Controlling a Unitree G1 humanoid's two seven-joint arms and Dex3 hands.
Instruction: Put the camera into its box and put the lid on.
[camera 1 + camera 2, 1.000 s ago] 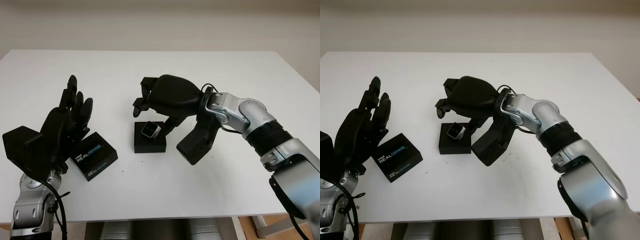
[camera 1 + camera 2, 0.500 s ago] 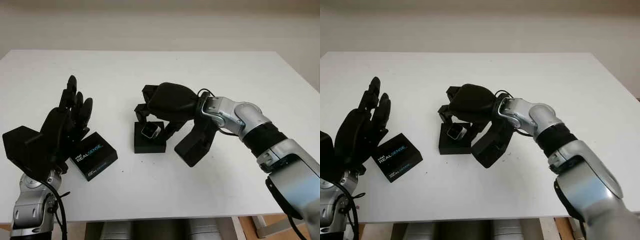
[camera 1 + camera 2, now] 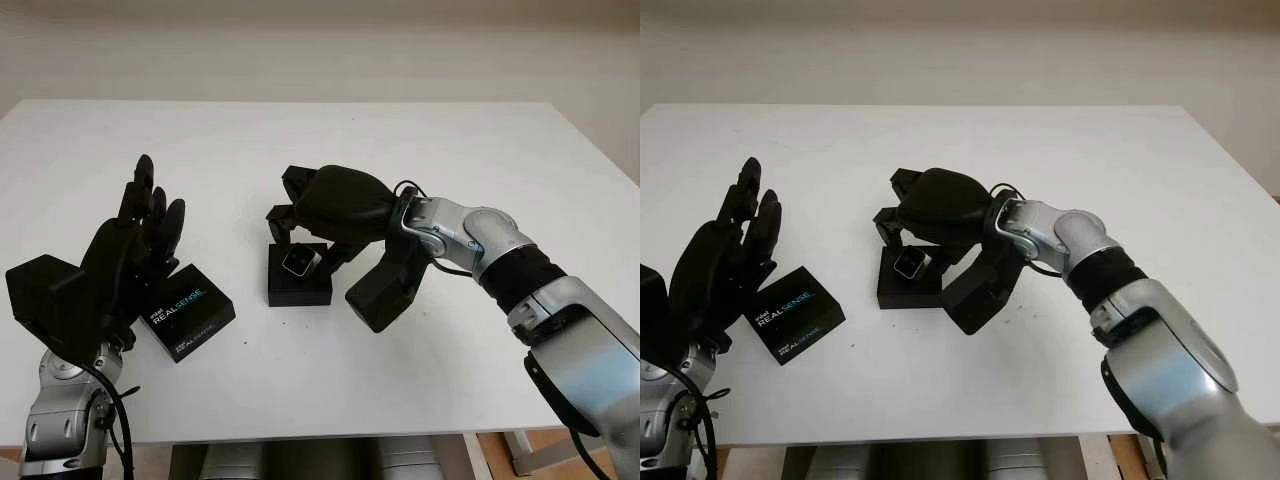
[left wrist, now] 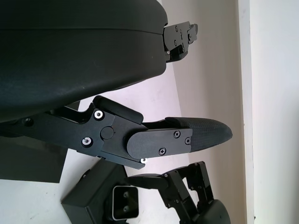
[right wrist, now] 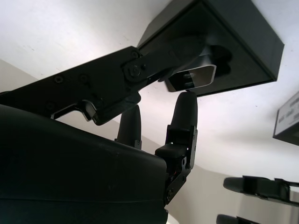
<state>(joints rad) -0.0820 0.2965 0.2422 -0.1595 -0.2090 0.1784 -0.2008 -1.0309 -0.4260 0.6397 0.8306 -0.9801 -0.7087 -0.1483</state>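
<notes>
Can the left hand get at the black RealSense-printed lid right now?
Probably yes. The open left hand hovers just beside the black RealSense-printed lid on the white table, with nothing between; the right hand is over at the box.

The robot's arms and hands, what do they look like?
Each hand, left hand and right hand, is a bulky matte black shell with jointed black fingers fastened by small screws. The right arm is shiny silver with black ribbed bands, and thin black cables run at both wrists.
</notes>
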